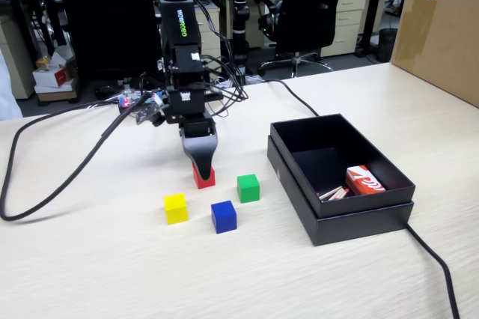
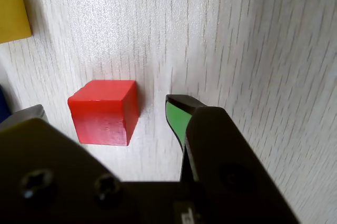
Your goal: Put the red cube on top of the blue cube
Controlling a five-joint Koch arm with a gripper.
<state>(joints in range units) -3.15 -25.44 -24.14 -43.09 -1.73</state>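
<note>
Closest to the fixed camera sits the blue cube (image 1: 224, 216), out on the pale wood-grain surface (image 1: 97, 266). The yellow cube (image 1: 176, 208) is just off to its left in that view and the green cube (image 1: 248, 188) a bit further back on the right. None of the three touch each other.

Right behind them is the red cube (image 1: 203, 177), flat on the surface, with the black end effector (image 1: 200, 160) pointing straight down at it. In the fixed view the end effector covers the top of the cube. The wrist view clears things up: the red cube (image 2: 104, 111) sits between the two fingers with surface showing on the side toward the green-padded finger (image 2: 178, 118), so the end effector (image 2: 105, 116) is spread apart and not pinching anything. A corner of the yellow cube (image 2: 13, 11) shows at the top left of the wrist view.

Over on the right of the fixed view is a black box (image 1: 340, 218) with a red-and-white packet (image 1: 364, 181) lying inside it. Cables (image 1: 45, 192) trail across the surface, and further back are office chairs (image 1: 310, 8) and desks.
</note>
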